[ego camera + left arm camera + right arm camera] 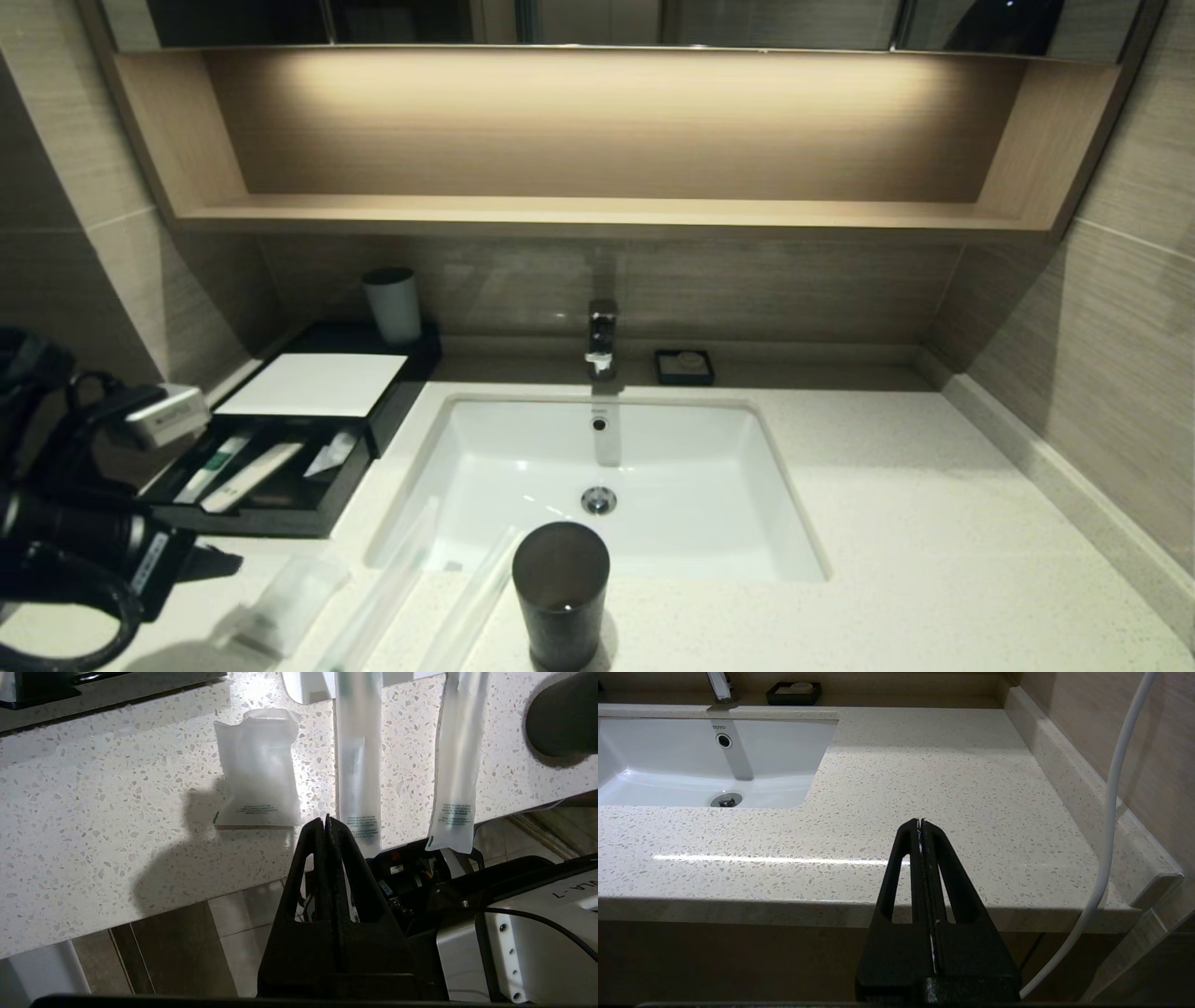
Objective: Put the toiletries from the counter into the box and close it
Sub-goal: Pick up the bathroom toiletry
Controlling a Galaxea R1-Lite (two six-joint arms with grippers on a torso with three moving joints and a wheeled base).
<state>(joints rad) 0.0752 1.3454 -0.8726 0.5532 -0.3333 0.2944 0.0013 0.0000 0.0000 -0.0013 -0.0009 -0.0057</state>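
Note:
On the speckled counter [934, 523], near its front edge, lies a translucent white sachet [259, 772] with green print. Two long clear-wrapped packets [357, 765] [458, 765] lie beside it, their ends past the edge. In the head view the sachet [289, 597] and the packets [392, 588] [476, 597] sit in front of the black box [271, 523]. The box's drawer stands pulled out with several packets inside. My left gripper [324, 819] is shut and empty, hovering over the counter's front edge between the sachet and the nearer packet. My right gripper [920, 821] is shut and empty by the counter's right front edge.
A dark cup [560, 593] stands at the front rim of the white basin [448, 411], next to the packets. A pale cup [393, 303] stands at the back of the box. Faucet [602, 336], soap dish [684, 366] and wooden shelf [597, 215] lie behind. A white cable [1111, 812] hangs by the right wall.

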